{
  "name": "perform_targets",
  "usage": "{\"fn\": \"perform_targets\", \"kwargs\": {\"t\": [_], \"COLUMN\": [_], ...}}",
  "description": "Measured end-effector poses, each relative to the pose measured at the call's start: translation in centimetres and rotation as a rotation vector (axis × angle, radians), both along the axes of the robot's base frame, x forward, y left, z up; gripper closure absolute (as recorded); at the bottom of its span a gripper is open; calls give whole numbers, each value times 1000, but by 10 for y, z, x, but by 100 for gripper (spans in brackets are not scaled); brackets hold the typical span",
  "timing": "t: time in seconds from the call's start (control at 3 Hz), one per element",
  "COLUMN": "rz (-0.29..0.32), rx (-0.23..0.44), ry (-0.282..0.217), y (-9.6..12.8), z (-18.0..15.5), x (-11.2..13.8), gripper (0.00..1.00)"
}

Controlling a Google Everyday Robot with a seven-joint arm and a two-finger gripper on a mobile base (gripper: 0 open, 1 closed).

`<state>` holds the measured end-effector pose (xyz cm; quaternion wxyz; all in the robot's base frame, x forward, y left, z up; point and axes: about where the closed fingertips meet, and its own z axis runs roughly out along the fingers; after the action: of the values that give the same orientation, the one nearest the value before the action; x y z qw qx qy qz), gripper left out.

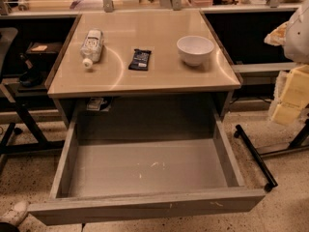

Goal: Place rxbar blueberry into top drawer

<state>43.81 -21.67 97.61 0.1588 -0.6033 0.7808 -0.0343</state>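
The rxbar blueberry (140, 59) is a small flat dark bar lying on the tan tabletop (145, 79), between a clear plastic bottle and a white bowl. The top drawer (145, 207) is pulled fully open below the table. Its grey scuffed floor (145, 166) holds nothing. My gripper (276, 35) shows only partly at the right edge of the camera view, on the white arm (299, 33). It is right of the table, level with the bowl, apart from the bar and holding nothing that I can see.
A clear plastic bottle (91, 47) lies on its side at the table's left. A white bowl (195, 50) stands at the right. My gripper's yellow padded fingers (291, 95) and a black cart leg (256, 156) are right of the drawer. A dark chair (14, 81) is at the left.
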Motion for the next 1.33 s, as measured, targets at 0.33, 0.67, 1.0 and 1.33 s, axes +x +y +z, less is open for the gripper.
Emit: {"fn": "perform_targets", "kwargs": {"t": [0.33,0.67,1.0,1.33], "rz": [0,26,59,60], "rx": [0,-25,-78,-73], "ry": [-2,4,39,22], "y": [0,11,28,30], "z": [0,2,-8,-7], "x": [0,23,75,78], "gripper": [0,0,0,0]}}
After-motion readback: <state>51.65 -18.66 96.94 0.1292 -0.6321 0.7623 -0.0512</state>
